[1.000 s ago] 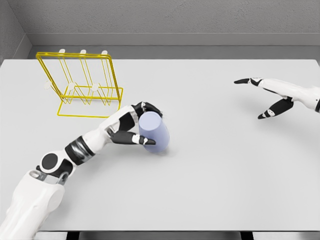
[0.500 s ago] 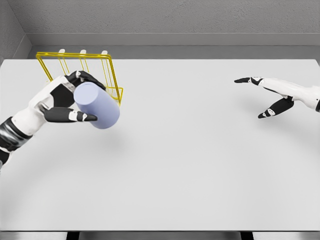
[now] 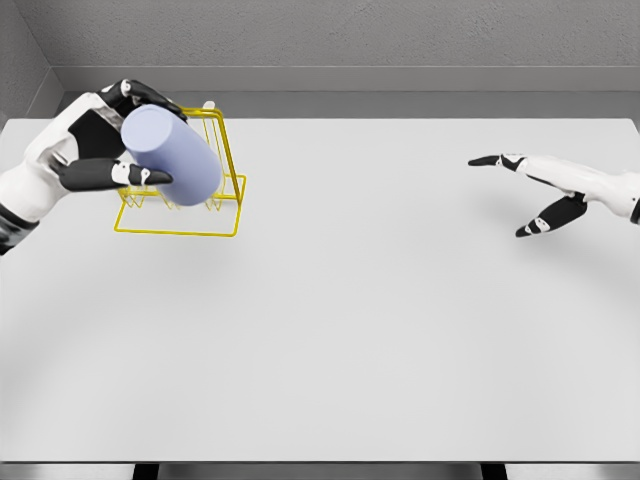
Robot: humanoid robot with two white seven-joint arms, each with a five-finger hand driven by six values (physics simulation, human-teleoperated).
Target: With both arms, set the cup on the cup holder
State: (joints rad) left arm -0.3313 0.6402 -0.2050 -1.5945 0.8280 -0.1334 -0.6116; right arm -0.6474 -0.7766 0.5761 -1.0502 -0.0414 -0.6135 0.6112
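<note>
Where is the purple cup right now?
In the head view the cup is at the upper left, tilted and held in the left hand, up in front of the yellow cup holder.

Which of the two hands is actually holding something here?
The left hand, at the upper left: its fingers wrap the lavender cup before the yellow rack. The right hand is open, empty.

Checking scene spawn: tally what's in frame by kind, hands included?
Lavender cup: 1
Yellow wire cup holder: 1
White table: 1
Robot hands: 2, left hand gripping the cup, right hand open
Total: 5
</note>
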